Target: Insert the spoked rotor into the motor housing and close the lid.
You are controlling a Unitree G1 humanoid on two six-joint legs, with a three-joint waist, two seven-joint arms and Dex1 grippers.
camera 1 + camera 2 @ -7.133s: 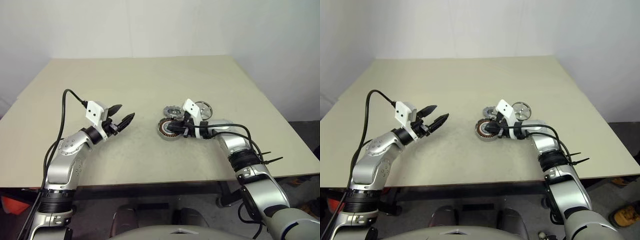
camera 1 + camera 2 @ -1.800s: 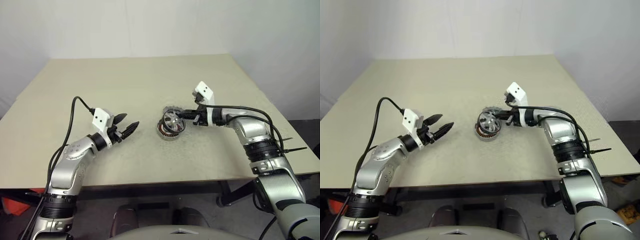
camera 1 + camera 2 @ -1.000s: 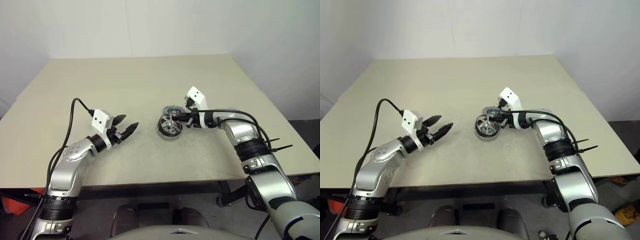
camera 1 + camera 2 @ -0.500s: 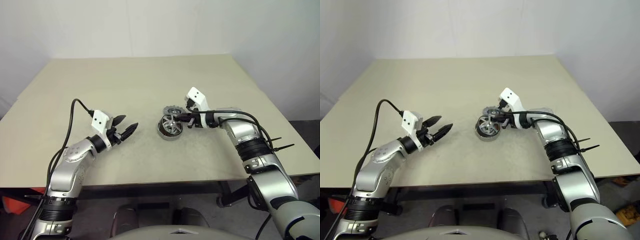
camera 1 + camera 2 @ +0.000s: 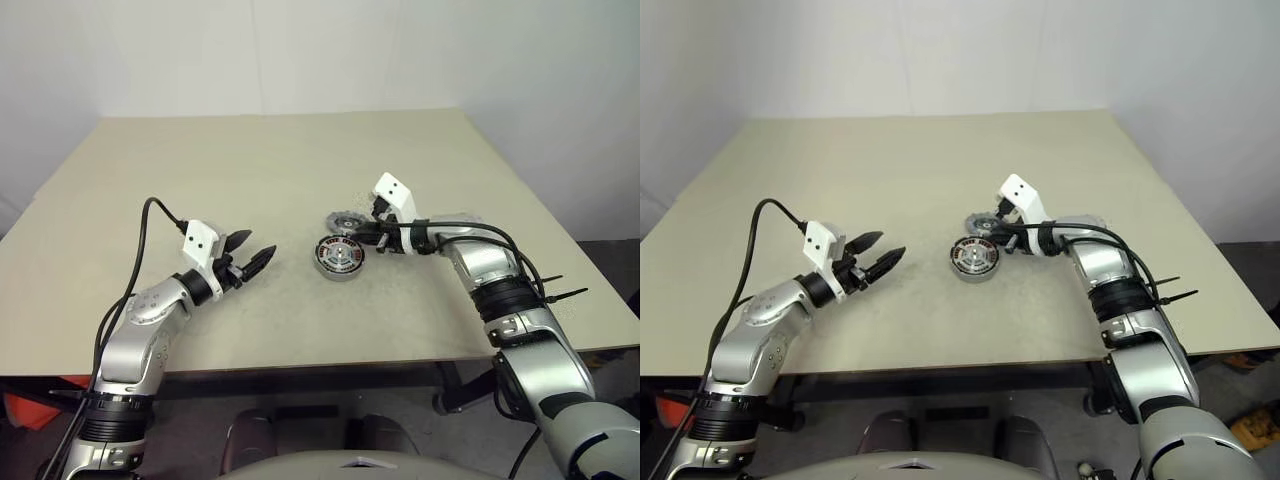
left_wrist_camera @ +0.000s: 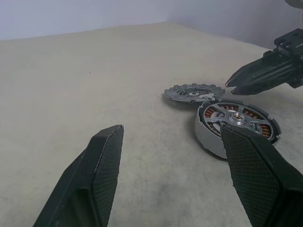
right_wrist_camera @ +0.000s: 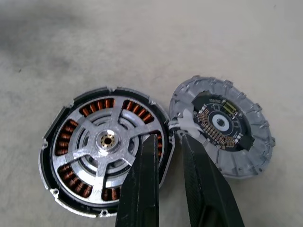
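Right gripper (image 7: 165,156): fingers a little apart, nothing between them – the tips hover just over the gap where the two round parts meet.
Rotor (image 7: 106,142): the spoked disc lies flat inside the housing, just beside the right fingertips, on the side of the left arm.
Housing (image 5: 338,256): a short round body on the table (image 5: 250,180), copper windings visible between the spokes.
Lid (image 7: 222,125): a flat grey notched disc with a dark circuit board facing up; it lies on the table beside the housing, their rims touching or almost.
Left gripper (image 5: 248,255): fingers wide apart and empty – it hangs above the table, well apart from the housing, pointing toward it.
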